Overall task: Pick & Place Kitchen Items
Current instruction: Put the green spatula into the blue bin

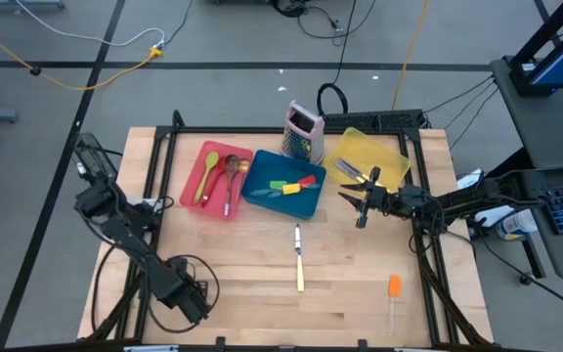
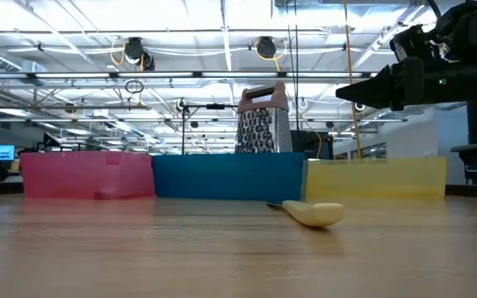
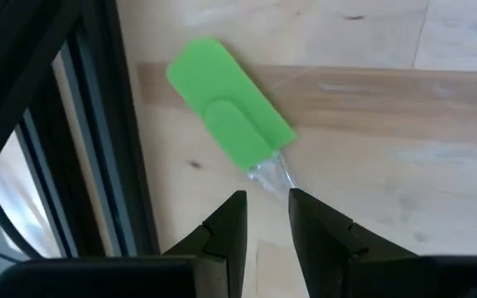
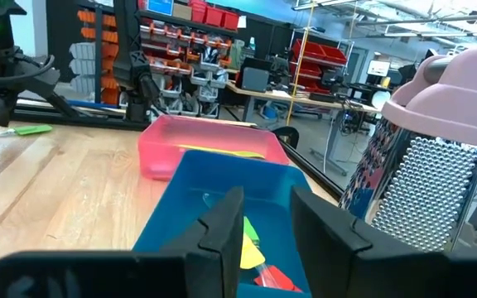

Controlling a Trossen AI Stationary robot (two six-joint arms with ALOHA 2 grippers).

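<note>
The left gripper (image 3: 265, 217) sits low at the table's (image 1: 252, 293) near left corner, its fingers a narrow gap apart with nothing between them; the clear handle of a green spatula (image 3: 230, 116) ends just ahead of the fingertips, and the green blade lies farther out on the wood. The right gripper (image 4: 263, 217) hangs above the table at the near edge of the yellow tray (image 1: 391, 156), also narrowly parted and empty. Ahead of it is the blue tray (image 4: 180, 211) with small colourful utensils inside, then the pink tray (image 4: 160, 149) beyond, and the metal grater (image 4: 425, 165) stands just off to its side. A pale-handled knife (image 1: 299, 256) and an orange spatula (image 1: 394, 288) lie on the bare wood, well apart from both grippers.
</note>
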